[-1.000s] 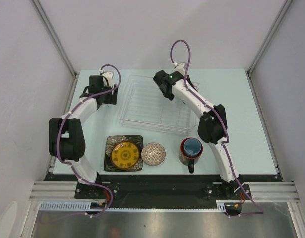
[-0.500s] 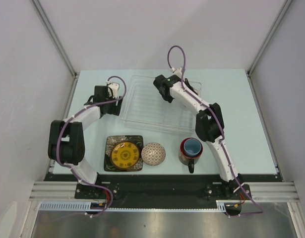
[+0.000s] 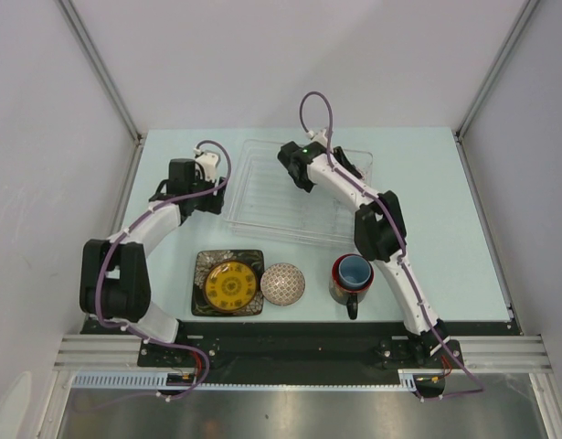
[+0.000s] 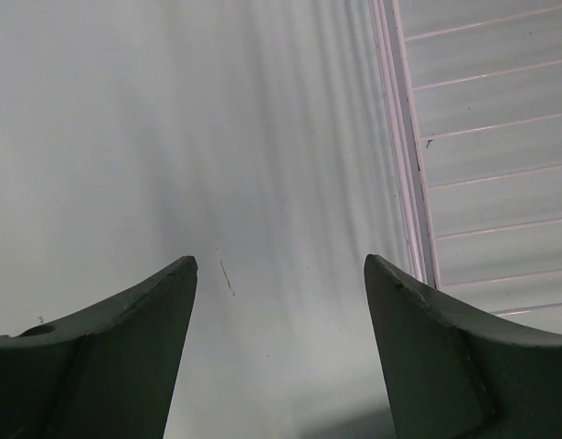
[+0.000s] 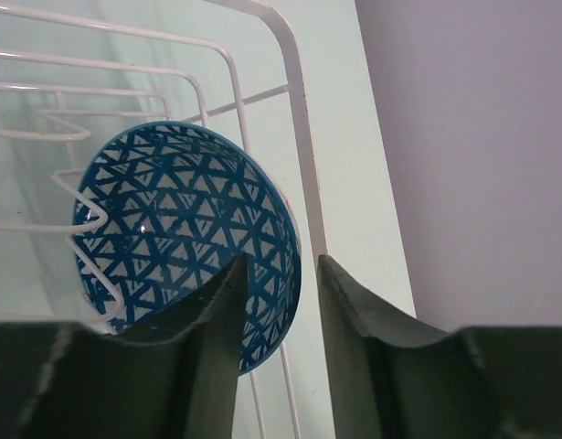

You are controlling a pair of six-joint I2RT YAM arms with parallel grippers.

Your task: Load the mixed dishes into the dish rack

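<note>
The clear dish rack (image 3: 271, 197) lies at the table's back middle. The blue-white patterned bowl (image 5: 171, 229) stands on its side in the rack's far right corner. My right gripper (image 5: 281, 261) straddles its rim, one finger inside and one outside, with a small gap; in the top view (image 3: 344, 166) the arm hides the bowl. My left gripper (image 4: 281, 265) is open and empty over bare table, just left of the rack's edge (image 4: 404, 137). At the front, the yellow plate (image 3: 231, 285) lies on the black square plate (image 3: 202, 265), beside the speckled bowl (image 3: 282, 283). The light blue cup (image 3: 355, 271) sits inside the dark mug (image 3: 339, 291).
White side walls close in the table on the left and right. The mug's handle (image 3: 351, 309) points toward the near edge. White ribs (image 5: 125, 41) of the rack run beside the bowl.
The right wrist has drawn slightly left and nearer while its elbow shifted left. The left gripper has moved a little right, toward the rack's left edge. The front dishes have not moved.
</note>
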